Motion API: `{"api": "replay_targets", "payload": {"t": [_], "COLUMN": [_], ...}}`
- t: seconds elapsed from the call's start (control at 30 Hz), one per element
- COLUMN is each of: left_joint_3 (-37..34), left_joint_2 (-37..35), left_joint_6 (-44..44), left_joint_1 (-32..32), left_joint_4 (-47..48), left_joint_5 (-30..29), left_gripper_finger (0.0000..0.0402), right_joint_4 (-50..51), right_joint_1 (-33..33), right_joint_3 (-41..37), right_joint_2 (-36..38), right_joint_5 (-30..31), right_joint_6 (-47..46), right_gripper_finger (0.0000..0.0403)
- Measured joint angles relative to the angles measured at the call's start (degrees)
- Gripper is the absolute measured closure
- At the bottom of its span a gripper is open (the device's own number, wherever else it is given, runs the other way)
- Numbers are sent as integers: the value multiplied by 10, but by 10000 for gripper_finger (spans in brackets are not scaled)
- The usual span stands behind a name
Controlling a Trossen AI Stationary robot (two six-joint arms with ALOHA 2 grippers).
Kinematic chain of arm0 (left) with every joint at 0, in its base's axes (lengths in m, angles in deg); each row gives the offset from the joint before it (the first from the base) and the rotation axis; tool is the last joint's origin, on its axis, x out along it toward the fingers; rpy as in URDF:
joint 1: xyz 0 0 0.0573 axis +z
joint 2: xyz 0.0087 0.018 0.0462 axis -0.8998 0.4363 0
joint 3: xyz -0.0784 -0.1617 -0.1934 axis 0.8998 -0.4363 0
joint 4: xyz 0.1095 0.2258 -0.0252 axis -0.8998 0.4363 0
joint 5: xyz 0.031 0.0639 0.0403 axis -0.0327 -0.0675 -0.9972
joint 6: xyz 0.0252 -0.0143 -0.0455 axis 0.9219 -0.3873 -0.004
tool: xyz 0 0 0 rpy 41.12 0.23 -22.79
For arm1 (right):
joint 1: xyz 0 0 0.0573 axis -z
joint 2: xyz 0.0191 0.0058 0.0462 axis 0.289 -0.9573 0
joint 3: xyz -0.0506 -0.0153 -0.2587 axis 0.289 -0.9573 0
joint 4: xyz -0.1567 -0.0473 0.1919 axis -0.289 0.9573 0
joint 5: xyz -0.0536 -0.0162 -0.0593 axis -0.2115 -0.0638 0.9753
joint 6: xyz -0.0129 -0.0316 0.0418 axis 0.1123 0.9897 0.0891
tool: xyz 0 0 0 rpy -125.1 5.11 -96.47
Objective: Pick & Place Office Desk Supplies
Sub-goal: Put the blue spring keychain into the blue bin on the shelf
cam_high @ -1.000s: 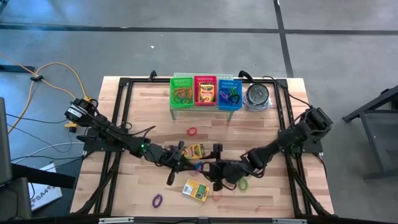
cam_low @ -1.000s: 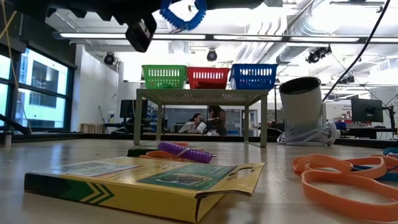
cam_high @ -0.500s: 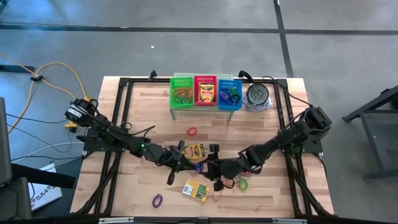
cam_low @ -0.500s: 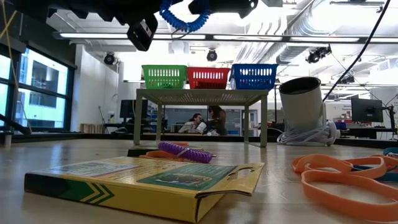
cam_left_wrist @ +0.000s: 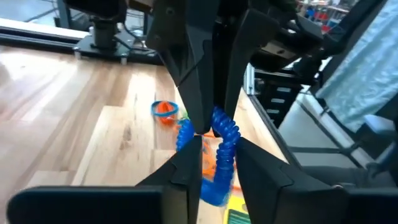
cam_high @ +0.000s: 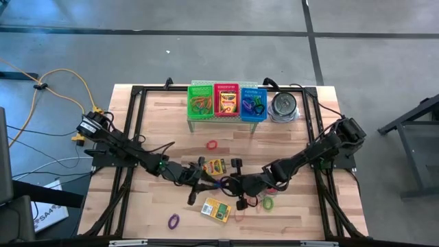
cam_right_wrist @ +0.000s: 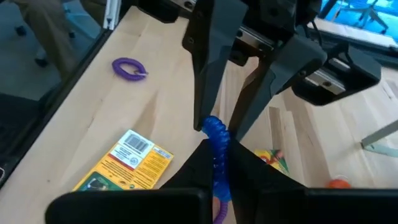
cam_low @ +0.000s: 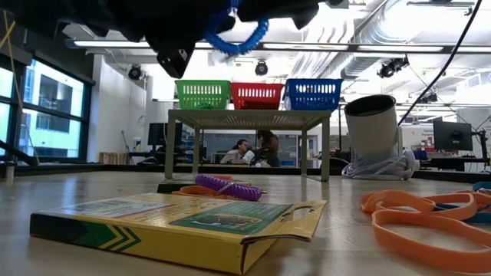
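Right wrist view shows my right claw (cam_right_wrist: 219, 163) clenched on the blue coil band (cam_right_wrist: 217, 144), held in the air between both claws above the table (cam_right_wrist: 161, 112). My left claw (cam_left_wrist: 213, 144) is parting just beside it, fingers barely apart. If 1 finger snags the coil, I risk dragging it free.

a blue coiled band (cam_left_wrist: 225, 146) is seen between the left gripper (cam_left_wrist: 211, 155) fingers, which are slightly parted. it is pinched from above by the right gripper (cam_left_wrist: 202, 127). an orange-and-blue band (cam_left_wrist: 165, 110) is seen lying on the wooden table (cam_left_wrist: 74, 118) beyond.
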Motion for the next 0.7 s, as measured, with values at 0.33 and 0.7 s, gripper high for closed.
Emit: {"api": "replay_targets", "payload": {"t": [0.33,0.7], "left_joint_3": [0,0], "left_joint_2": [0,0], "left_joint_6": [46,22], "left_joint_1": [0,1], "left_joint_4": [-8,-4], "left_joint_5": [-5,9], "left_gripper_finger": [298,258], "right_joint_4": [6,4], "right_joint_1": [0,-1], "right_joint_3": [0,0], "right_joint_2": [0,0], "right_joint_5": [1,-5], "right_joint_6": [-7,-7], "right_gripper_finger": [393,393]}}
